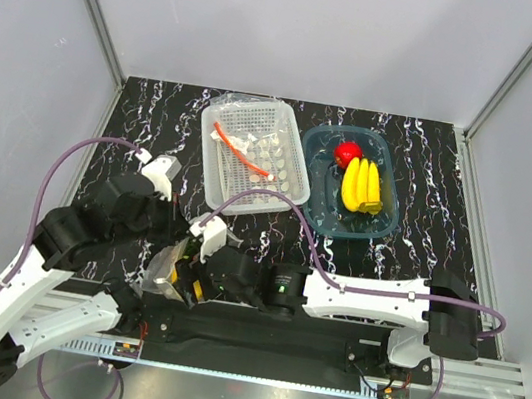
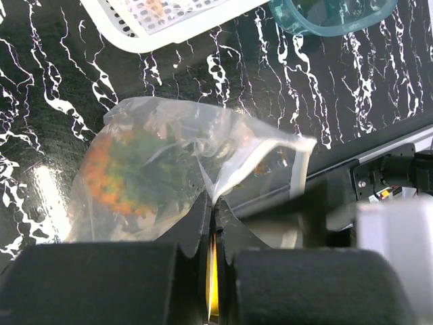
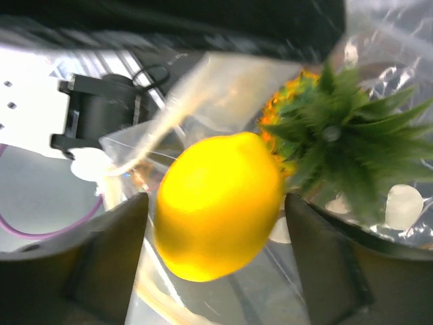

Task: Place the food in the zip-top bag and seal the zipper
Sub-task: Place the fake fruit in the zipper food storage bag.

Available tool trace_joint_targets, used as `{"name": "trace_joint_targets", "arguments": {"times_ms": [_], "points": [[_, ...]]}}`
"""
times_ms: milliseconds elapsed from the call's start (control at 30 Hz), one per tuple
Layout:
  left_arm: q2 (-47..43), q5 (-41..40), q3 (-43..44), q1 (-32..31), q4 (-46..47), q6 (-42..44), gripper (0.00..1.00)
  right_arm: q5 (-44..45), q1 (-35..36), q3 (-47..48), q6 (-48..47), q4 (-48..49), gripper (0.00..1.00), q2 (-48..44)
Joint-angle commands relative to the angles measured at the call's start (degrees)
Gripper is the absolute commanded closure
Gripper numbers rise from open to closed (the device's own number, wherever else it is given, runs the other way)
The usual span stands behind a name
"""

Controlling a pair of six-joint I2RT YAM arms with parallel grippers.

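The clear dotted zip-top bag lies near the front left, its mouth open toward the right arm. My left gripper is shut on a fold of the bag's edge. The orange piece with green leaves is inside the bag and also shows in the right wrist view. My right gripper is open at the bag's mouth. The yellow lemon sits between its fingers with a gap on each side. The red fruit and banana bunch lie in the blue tub. The white mouth strip is unsealed.
A white perforated basket at the back centre holds another dotted pouch and an orange-red strip. The blue-tinted tub stands to its right. The right arm stretches across the front edge. Grey walls enclose the black marbled table.
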Motion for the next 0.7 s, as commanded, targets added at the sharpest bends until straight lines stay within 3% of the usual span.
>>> {"name": "trace_joint_targets", "arguments": {"times_ms": [0,100,333,533,667], "points": [[-0.8,-0.8,0.4,0.0,2.9,-0.8,0.98,0.3,0.0,-1.2,1.9,3.7,0.09,-2.3],[-0.7,-1.0,0.1,0.0,3.0,-0.4,0.98,1.6,-0.1,-0.4,2.1,0.9,0.06,-3.9],[-0.4,-2.6,0.8,0.0,2.1,0.7,0.98,4.7,0.0,1.5,2.0,-3.8,0.09,-8.5],[0.1,-3.7,2.7,0.3,0.7,1.9,0.98,8.3,0.0,3.9,3.6,-10.9,0.39,-10.7],[0.9,-3.8,3.8,0.3,-0.4,3.2,0.98,15.1,-2.4,6.2,6.5,-19.0,0.46,-13.1]]}}
